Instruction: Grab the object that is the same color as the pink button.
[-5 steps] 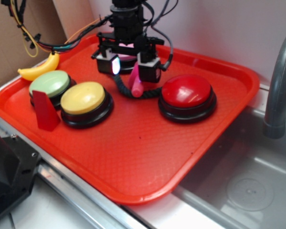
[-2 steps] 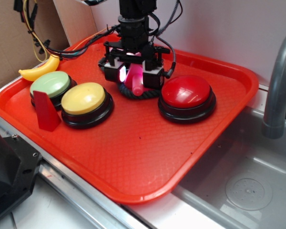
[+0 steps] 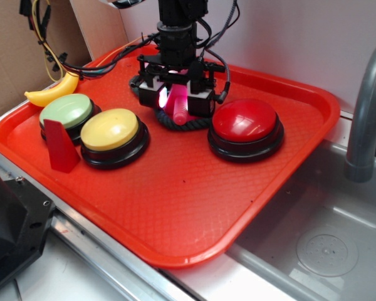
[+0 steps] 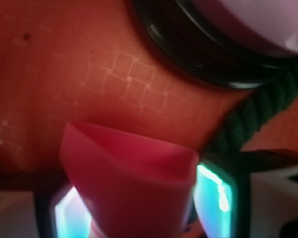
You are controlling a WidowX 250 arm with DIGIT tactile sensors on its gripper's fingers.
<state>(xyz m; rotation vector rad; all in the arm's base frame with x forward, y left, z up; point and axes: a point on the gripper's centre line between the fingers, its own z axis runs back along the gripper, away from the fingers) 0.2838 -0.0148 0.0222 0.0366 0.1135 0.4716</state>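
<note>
Grasp step: tool [image 3: 177,98] clamped on bolt [image 3: 178,106], tip near rope [image 3: 187,122], pink button [image 4: 268,20] just behind. Next: lift straight, clear rope.

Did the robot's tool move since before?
Yes. The tool has moved down slightly and closed around the pink bolt above the green rope.

four domed buttons [image 3: 244,123], one pink bolt [image 3: 178,106], one banana [image 3: 50,91], one red wedge [image 3: 61,146]

Red tray [image 3: 250,207] carries four buttons, banana [image 3: 50,93].
</note>
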